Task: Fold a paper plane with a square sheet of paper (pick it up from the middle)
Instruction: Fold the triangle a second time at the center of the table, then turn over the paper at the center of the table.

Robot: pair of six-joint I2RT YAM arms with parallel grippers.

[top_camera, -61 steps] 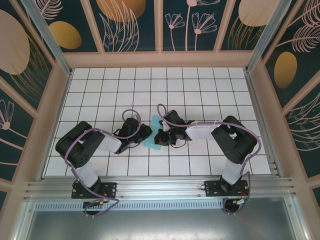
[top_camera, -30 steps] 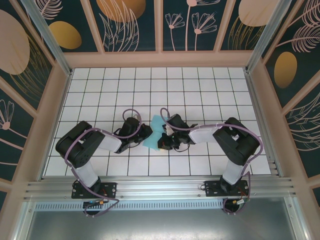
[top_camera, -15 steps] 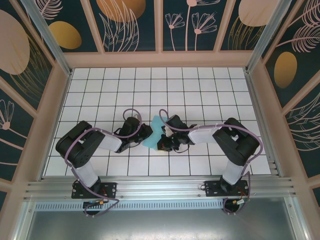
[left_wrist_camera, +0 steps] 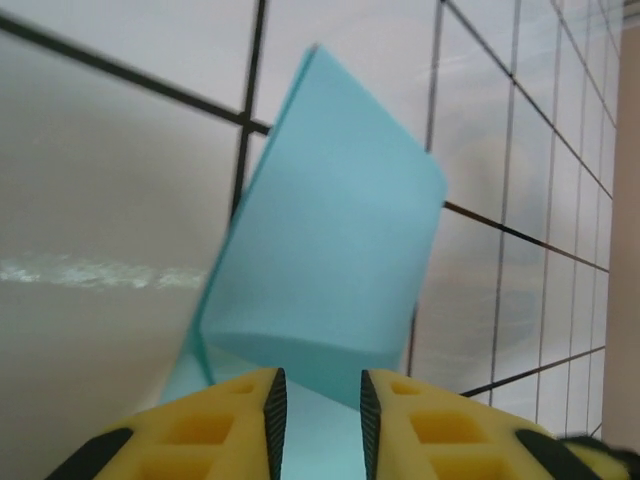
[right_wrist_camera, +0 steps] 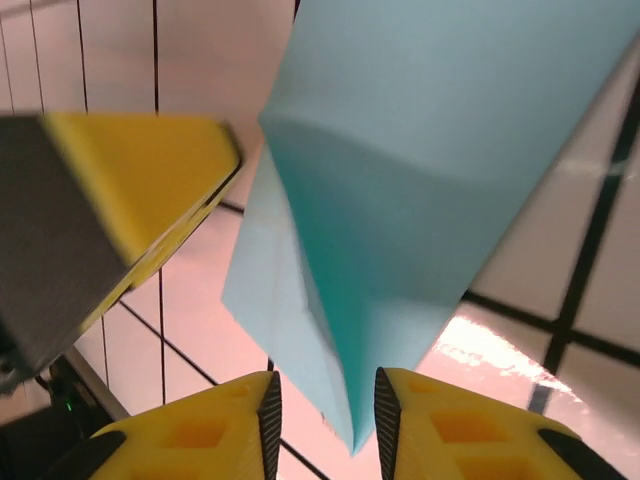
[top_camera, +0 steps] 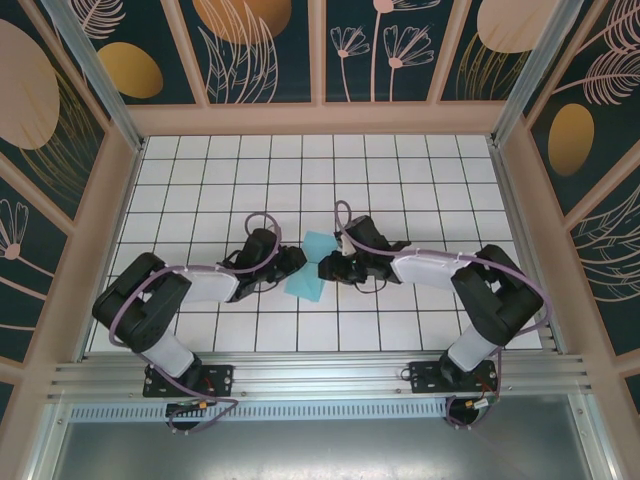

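White gridded table point(top_camera: 300, 330) nearest me, both arms reaching inward over it. The left gripper point(top_camera: 294, 262) and the right gripper point(top_camera: 326, 268) each stand slightly parted. The creased square sheet of paper point(top_camera: 312, 260) rises between them at mid-table, its edges in their gaps.

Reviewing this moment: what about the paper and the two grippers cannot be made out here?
1. Left wrist view: the paper runs down behind the left gripper and off the bottom edge, so contact between them cannot be told.
2. Right wrist view: the paper's upper part is cut off by the frame. Whether its lower tip touches the right gripper is unclear.
3. Top view: both grippers overlap the paper's sides, and its creases are too small to read.
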